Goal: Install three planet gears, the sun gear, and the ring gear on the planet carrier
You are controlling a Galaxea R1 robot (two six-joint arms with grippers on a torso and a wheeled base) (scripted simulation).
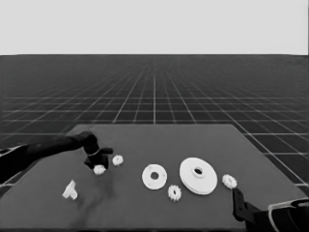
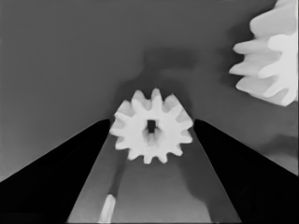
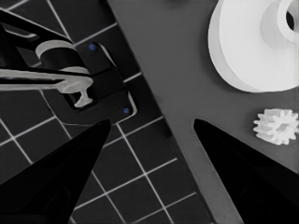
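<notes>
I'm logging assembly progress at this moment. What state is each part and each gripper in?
Left gripper: open, fingers either side of a gear at the table's left.
That gear: flat on the table, not lifted.
Second gear: loose beside it.
Third gear: loose, before the smaller round part.
Fourth gear: loose, right of the larger round part.
Smaller round part: bare, no gears on it.
Larger round part: not yet placed.
Thin white piece: untouched.
Right gripper: open, parked at the table's near right corner.

Two long, pointed black fingers tip each arm of the simulated robot: the left gripper (image 2: 152, 122) and right gripper (image 3: 153, 122) show as dark, tapering wedges. The left arm (image 1: 46, 146) is black near the gripper. A pale curved band, possibly a cable, edges the right arm (image 1: 282, 212).
</notes>
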